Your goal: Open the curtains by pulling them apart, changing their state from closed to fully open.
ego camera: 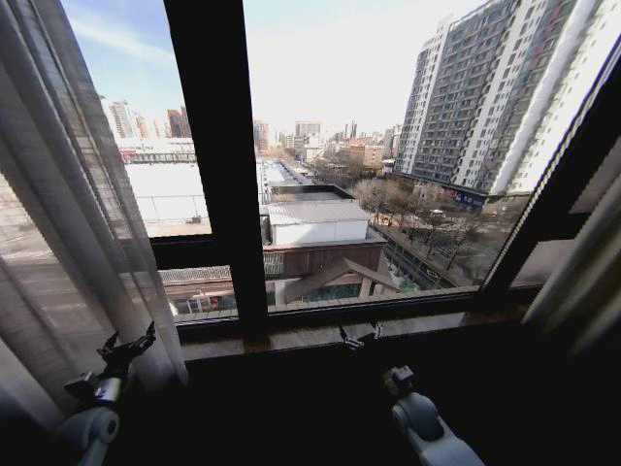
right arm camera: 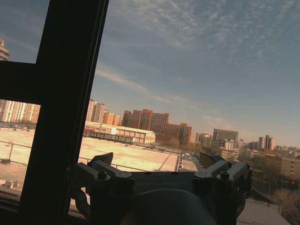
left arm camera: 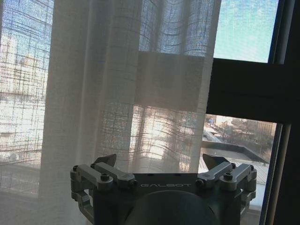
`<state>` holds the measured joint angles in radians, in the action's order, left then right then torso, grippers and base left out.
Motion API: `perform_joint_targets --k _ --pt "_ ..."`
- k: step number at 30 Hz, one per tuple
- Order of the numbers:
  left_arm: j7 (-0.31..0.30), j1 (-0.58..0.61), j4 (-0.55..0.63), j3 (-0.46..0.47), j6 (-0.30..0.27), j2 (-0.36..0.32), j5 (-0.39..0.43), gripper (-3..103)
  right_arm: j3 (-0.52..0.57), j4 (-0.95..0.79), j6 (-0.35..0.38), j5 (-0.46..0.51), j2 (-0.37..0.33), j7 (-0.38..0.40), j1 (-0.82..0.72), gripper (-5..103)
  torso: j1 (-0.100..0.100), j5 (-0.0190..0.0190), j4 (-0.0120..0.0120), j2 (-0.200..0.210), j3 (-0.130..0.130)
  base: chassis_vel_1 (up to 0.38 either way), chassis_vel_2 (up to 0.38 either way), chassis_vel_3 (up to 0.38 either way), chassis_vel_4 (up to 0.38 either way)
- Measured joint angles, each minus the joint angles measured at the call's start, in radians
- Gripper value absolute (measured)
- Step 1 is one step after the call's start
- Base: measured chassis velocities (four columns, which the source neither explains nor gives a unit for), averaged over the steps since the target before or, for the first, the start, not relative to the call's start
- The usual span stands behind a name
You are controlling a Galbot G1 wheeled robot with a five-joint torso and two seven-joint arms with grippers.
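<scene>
Curtains (ego camera: 68, 223), pleats vertical, hung at my far left, bunched just ahead of the left gripper (ego camera: 131, 347), jaws spread and empty; right gripper (ego camera: 360, 337), likewise spread, faced bare glass mid-sill, well apart.

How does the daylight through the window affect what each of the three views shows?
Head view: bright sky, dark wall below, left pincer silhouetted by the curtains. Left wrist view: backlit fabric shows its weave. Right wrist view: window frame and right pincer silhouetted.
</scene>
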<state>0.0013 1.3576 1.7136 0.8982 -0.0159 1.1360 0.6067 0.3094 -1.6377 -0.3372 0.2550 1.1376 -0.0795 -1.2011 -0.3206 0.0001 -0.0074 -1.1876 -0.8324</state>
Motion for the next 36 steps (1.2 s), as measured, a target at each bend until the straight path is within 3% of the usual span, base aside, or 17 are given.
perform_joint_targets --k 36 --pt "0.000 0.000 0.000 0.000 0.000 0.000 0.000 100 0.000 0.000 0.000 0.000 0.000 0.000 0.000 100 0.000 0.0000 0.0000 0.000 0.000 0.000 0.000 0.000 0.000"
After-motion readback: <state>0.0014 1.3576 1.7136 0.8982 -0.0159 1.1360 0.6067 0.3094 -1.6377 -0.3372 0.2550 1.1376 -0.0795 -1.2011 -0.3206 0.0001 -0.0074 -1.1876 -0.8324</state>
